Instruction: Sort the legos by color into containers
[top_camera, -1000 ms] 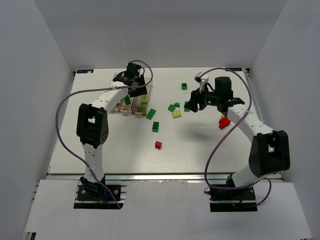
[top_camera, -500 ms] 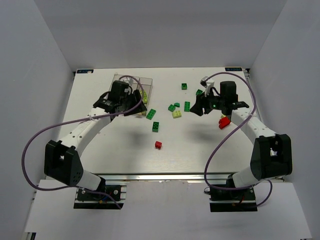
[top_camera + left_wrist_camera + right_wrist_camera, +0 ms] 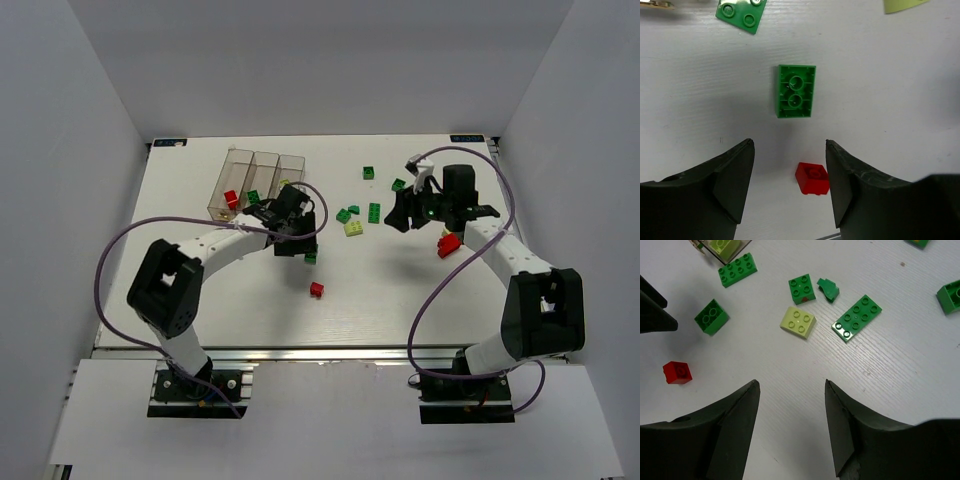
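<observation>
Bricks lie scattered across the middle and right of my white surface, in green, pale yellow and red. One green brick lies hollow side up just beyond my left gripper, whose jaws stand apart with nothing between them. A small red brick sits nearer, beside one finger. The three clear bins stand joined at the far left, with a red piece in the leftmost and a green piece in the middle one. My right gripper hangs released and empty over a cluster: a pale yellow brick, a green square brick and a long green plate. Another red brick lies further right.
</observation>
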